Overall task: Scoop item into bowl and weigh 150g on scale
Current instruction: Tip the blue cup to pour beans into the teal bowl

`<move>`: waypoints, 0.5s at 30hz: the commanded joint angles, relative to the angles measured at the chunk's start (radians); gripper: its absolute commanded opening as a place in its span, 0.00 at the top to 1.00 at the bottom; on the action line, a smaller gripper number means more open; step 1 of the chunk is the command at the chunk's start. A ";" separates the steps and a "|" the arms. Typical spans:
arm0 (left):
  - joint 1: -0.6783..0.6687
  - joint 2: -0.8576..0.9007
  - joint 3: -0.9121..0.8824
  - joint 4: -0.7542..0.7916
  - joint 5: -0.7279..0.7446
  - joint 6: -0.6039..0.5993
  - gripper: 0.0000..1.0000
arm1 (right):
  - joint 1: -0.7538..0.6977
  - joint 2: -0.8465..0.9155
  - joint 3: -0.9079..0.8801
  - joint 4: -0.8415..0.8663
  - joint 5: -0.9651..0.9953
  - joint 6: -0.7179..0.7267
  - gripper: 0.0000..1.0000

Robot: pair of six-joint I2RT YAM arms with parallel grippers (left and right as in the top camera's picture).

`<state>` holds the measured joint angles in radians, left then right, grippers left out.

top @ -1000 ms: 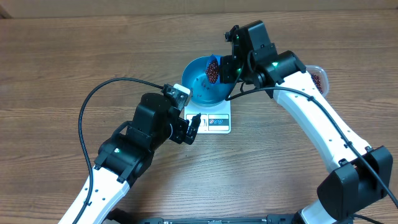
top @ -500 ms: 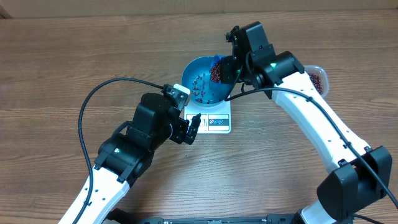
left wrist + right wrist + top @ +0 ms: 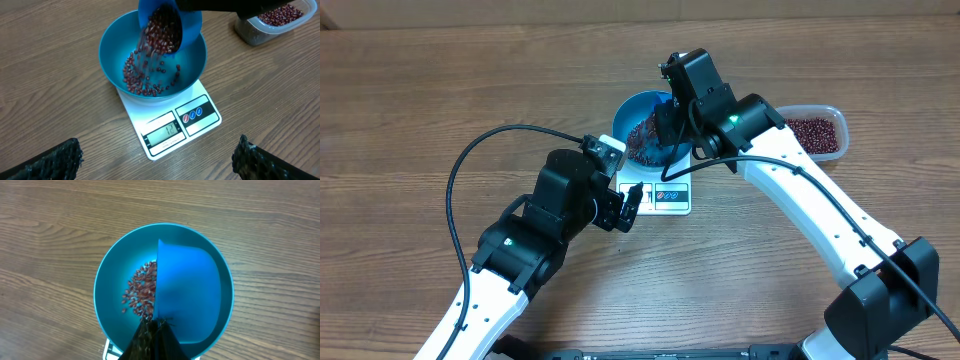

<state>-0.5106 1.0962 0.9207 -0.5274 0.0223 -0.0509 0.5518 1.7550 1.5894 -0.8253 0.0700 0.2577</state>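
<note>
beans: spilling from the tilted scoop into the bowl, scattered on its bottom, just below and left of the right gripper
right gripper: clamped tight on the scoop's handle, over the bowl's right side
bowl: sits on the scale
left gripper: spread wide, empty, at the scale's near left
tub: more beans, right of the bowl

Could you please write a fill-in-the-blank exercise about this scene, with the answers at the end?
1. The blue bowl stands on the white ____.
2. The right gripper tips a blue scoop, and ____ pour into the bowl.
3. The left gripper is ____ and holds nothing.
Answers: scale; beans; open.
</note>
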 commanded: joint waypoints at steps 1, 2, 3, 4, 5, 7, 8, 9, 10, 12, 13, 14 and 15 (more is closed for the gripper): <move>0.000 0.003 -0.010 0.001 0.000 -0.009 0.01 | 0.013 -0.026 0.018 0.008 0.055 0.001 0.96; 0.000 0.003 -0.010 0.001 0.000 -0.009 0.00 | 0.016 -0.026 0.018 0.007 0.066 0.001 0.96; 0.000 0.003 -0.010 0.001 0.000 -0.009 0.00 | 0.018 -0.026 0.018 0.007 0.074 0.001 0.96; 0.000 0.003 -0.010 0.001 0.000 -0.009 0.00 | 0.021 -0.026 0.018 0.007 0.081 0.001 0.96; 0.000 0.003 -0.010 0.001 0.000 -0.009 0.00 | 0.023 -0.026 0.018 0.007 0.088 0.001 0.96; 0.000 0.003 -0.010 0.001 0.000 -0.009 0.00 | 0.028 -0.026 0.018 0.007 0.091 0.001 0.96; 0.000 0.003 -0.010 0.001 0.000 -0.009 0.01 | 0.030 -0.026 0.018 0.007 0.093 0.001 0.96; 0.000 0.003 -0.010 0.001 0.000 -0.009 0.01 | 0.032 -0.026 0.018 0.007 0.098 0.001 0.96; 0.000 0.003 -0.010 0.001 0.000 -0.009 0.01 | 0.035 -0.026 0.018 0.007 0.105 0.000 0.96; 0.000 0.003 -0.010 0.001 0.000 -0.009 0.00 | 0.041 -0.026 0.018 0.006 0.126 0.001 0.96; 0.000 0.003 -0.010 0.001 0.000 -0.009 0.01 | 0.043 -0.026 0.018 0.005 0.137 0.001 0.96; 0.000 0.003 -0.010 0.001 0.000 -0.009 0.00 | 0.047 -0.026 0.018 0.005 0.142 0.001 0.96; 0.000 0.003 -0.010 0.001 0.000 -0.009 0.00 | 0.049 -0.026 0.018 0.005 0.147 0.001 0.96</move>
<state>-0.5106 1.0962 0.9207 -0.5274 0.0223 -0.0509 0.5880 1.7550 1.5894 -0.8257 0.1684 0.2577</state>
